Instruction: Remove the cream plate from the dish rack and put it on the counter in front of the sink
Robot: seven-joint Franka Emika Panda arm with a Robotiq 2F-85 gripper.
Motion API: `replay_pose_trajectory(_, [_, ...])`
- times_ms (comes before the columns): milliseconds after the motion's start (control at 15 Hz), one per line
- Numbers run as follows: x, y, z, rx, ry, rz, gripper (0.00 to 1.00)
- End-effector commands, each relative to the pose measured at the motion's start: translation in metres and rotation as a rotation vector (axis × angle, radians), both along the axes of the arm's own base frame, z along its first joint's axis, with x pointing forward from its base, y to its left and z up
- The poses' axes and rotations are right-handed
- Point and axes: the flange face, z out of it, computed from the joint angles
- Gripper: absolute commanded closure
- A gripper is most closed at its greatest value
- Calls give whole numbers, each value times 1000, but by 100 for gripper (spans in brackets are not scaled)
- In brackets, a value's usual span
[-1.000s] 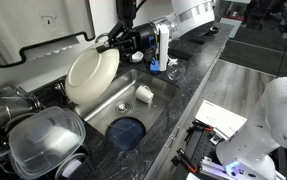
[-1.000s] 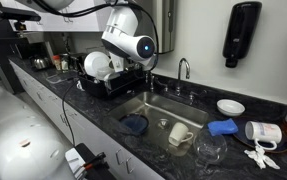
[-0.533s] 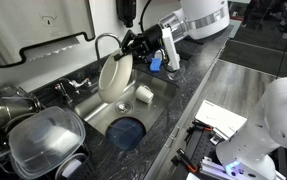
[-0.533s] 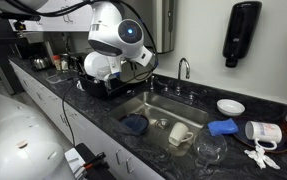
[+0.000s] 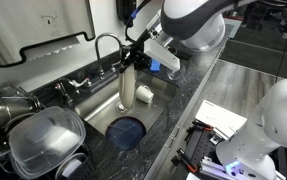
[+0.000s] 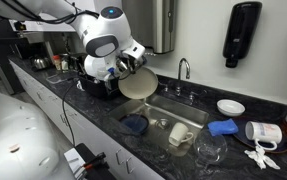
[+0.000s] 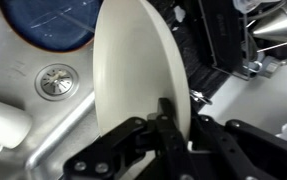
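My gripper (image 5: 136,63) is shut on the rim of the cream plate (image 5: 129,86) and holds it in the air over the sink (image 5: 101,113), nearly edge-on in this exterior view. In an exterior view the plate (image 6: 136,85) hangs tilted between the dish rack (image 6: 95,87) and the sink (image 6: 173,108), clear of the rack. In the wrist view my fingers (image 7: 173,125) clamp the plate (image 7: 133,70) from both sides. The dark speckled counter (image 6: 133,148) runs in front of the sink. The dish rack (image 5: 3,110) holds pots and a clear container (image 5: 45,140).
A round dark-blue item (image 5: 126,131) and a white cup (image 5: 143,94) lie in the sink. The curved faucet (image 5: 103,45) stands behind the plate. A small white dish (image 6: 230,106), a blue thing (image 6: 223,127) and a glass (image 6: 208,150) are on the counter beyond the sink. Papers (image 5: 221,118) lie beside the counter.
The arm has lowered the plate and moved it a little further over the sink, turning it from face-on to nearly edge-on. The grip on the rim has held.
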Motion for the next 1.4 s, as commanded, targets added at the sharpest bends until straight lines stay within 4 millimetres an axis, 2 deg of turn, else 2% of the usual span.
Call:
replay_pose_trajectory(0, [8,-6,-5,-153,126,-83,96])
replay_pose_trajectory(467, [16,-14,-9,-463,412,-180,96])
replay_pose_trajectory(800, [32,-10,-35,-552,490,-128,96])
replay_pose_trajectory(1333, [48,-20,-70,-724,630,-116,96])
